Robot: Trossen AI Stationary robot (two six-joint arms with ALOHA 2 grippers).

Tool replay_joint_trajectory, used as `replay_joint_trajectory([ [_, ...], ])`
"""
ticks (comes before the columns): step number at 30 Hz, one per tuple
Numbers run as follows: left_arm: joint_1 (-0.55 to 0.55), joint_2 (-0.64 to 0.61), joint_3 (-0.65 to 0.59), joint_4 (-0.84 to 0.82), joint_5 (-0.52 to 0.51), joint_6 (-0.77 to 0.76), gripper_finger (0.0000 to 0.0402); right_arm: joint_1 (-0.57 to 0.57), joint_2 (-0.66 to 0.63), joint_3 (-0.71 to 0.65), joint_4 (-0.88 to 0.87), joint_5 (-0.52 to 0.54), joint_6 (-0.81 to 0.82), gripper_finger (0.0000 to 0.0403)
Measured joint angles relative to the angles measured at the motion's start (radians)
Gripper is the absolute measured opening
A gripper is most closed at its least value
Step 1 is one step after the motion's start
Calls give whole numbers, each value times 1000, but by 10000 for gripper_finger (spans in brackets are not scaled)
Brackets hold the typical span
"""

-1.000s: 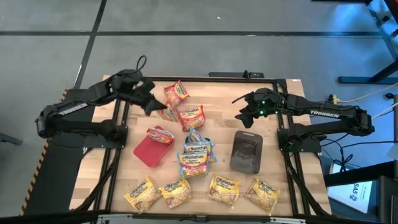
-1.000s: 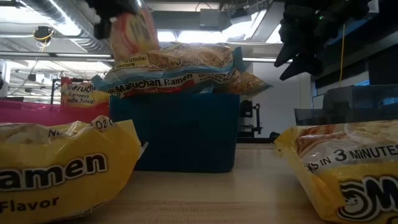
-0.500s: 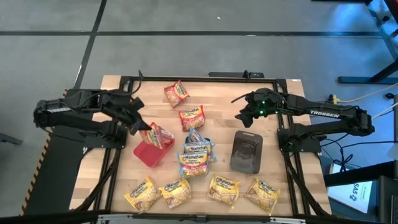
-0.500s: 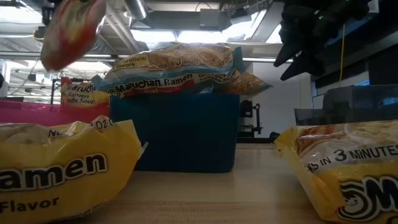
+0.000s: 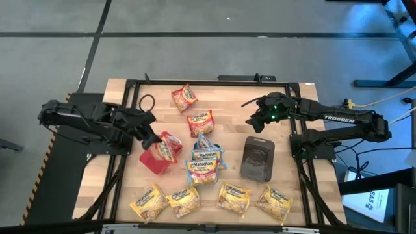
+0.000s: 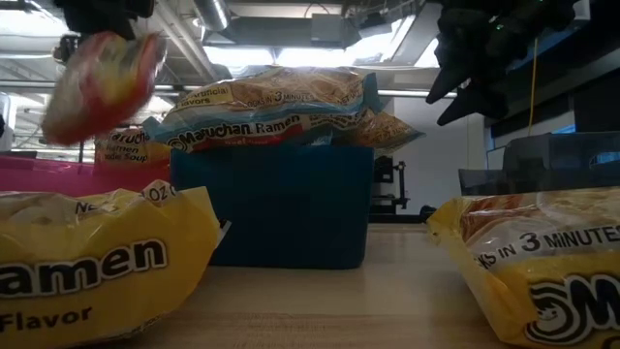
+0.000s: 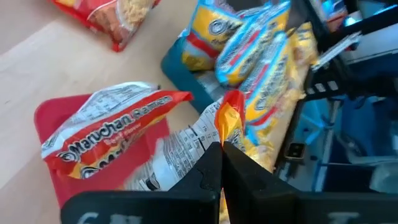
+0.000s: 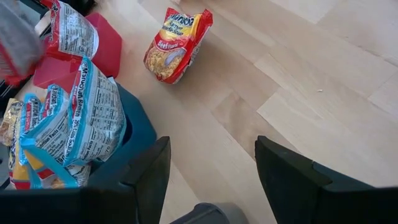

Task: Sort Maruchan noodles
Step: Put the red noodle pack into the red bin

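I had the wooden table [image 5: 286, 195] in full view. Left arm was reaching in from the left edge; right arm hung over the right rear of the table, above the dark grey tray [image 5: 258, 158].

Red tray [image 5: 153, 160] sat left of centre, teal tray [image 6: 281, 204] just to its right with blue-edged Maruchan packets [image 5: 203, 162] heaped on it.

Left gripper [image 7: 222, 163] was clamped on the edge of a red Maruchan packet [image 5: 167, 147], held in the air over the red tray. Another red packet [image 7: 112, 134] already lay on that tray.

Right gripper [image 8: 211, 174] had its fingers partly open, nothing between them.

Four yellow packets [image 5: 214, 199] lined the near edge. Two more red packets [image 5: 192, 110] lay loose on the wood toward the far side.
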Motion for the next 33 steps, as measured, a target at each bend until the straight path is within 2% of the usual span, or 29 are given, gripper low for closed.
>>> replay_joint_trajectory([
  [9,-20,60,-107,195,-3,2,0,0,0,0,1,-1,0,230],
  [22,-19,67,-108,134,-71,28,0,0,0,0,0,-2,-3,230],
  [33,-19,88,-107,109,-68,31,1,0,0,0,-1,-2,-4,230],
])
